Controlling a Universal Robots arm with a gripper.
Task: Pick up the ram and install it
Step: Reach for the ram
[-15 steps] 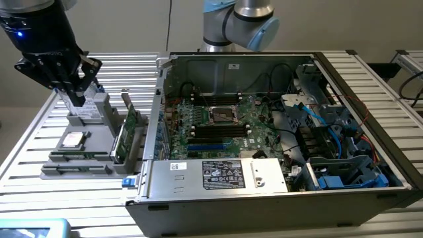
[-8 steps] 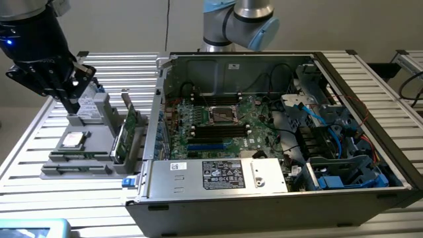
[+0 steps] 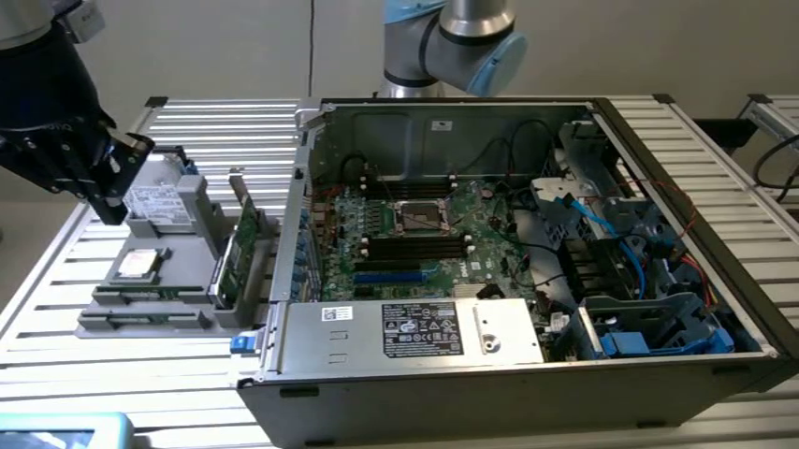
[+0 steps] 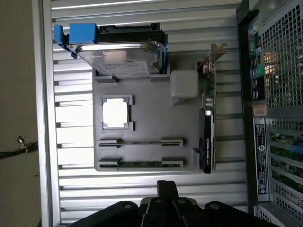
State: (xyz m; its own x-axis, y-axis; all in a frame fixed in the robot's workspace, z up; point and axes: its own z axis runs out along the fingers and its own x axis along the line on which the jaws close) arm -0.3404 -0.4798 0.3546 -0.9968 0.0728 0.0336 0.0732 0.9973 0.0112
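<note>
The ram (image 4: 139, 164) is a thin green stick lying on edge in the outermost holder of a grey parts tray (image 4: 147, 101). My gripper (image 4: 166, 185) hovers above the slatted table just beyond that edge of the tray, fingers shut together with nothing between them. In the exterior view the black gripper (image 3: 108, 208) hangs high at the exterior view's left, over the tray (image 3: 187, 313). The open computer case (image 3: 525, 393) lies to the exterior view's right, its motherboard (image 3: 481, 210) showing long black slots (image 3: 418, 246).
On the tray sit a hard drive (image 4: 118, 56), a square chip (image 4: 116, 113) and an upright broad green card (image 4: 207, 123) along the case side. The case's perforated wall (image 4: 279, 94) stands beside the tray. Cables and drive bays (image 3: 624, 271) crowd the case's far end.
</note>
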